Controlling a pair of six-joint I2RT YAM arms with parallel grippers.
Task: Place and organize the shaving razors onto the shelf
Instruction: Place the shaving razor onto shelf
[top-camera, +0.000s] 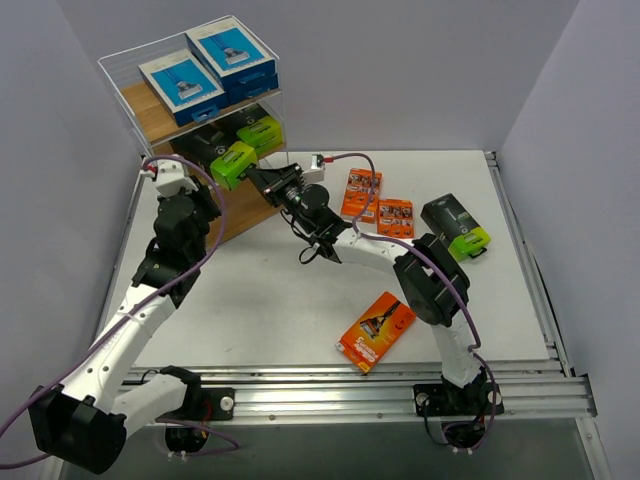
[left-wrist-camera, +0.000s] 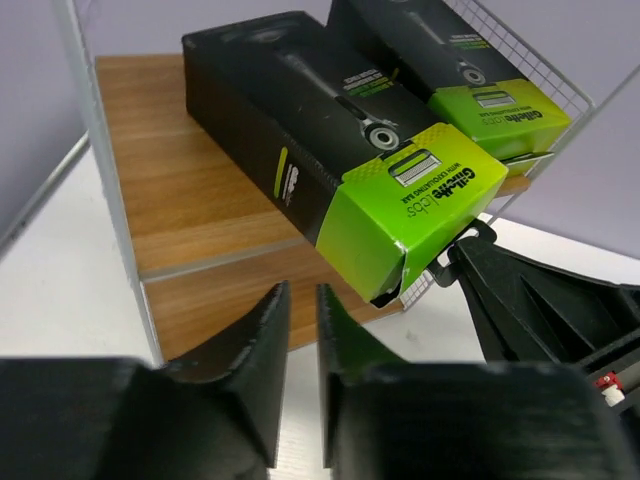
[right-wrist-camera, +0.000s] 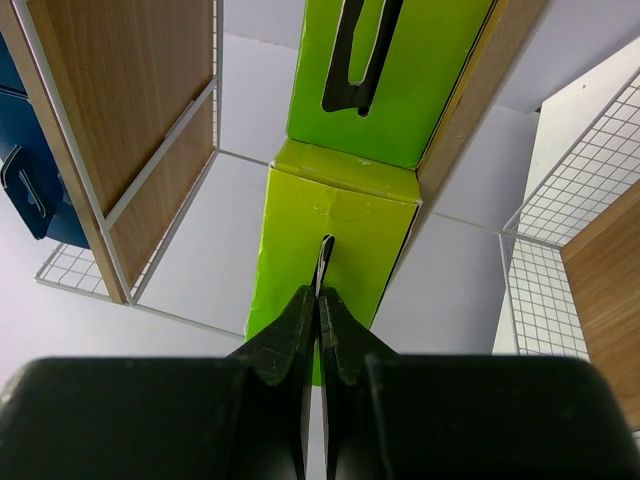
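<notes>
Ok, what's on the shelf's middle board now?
Two black razor packs with lime-green ends lie side by side: the near pack and the far pack, green ends overhanging the front. The middle board is bare beside them; behind them is hidden.

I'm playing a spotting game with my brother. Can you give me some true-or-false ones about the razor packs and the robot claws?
1. Three blue packs lie on the top level of the shelf. True.
2. Three orange packs lie on the table. True.
3. Every black-and-green pack is on the shelf. False: one black-and-green pack lies on the table.
4. The right claw is wide open. False: it is shut, at a shelf pack's lime end.
</notes>
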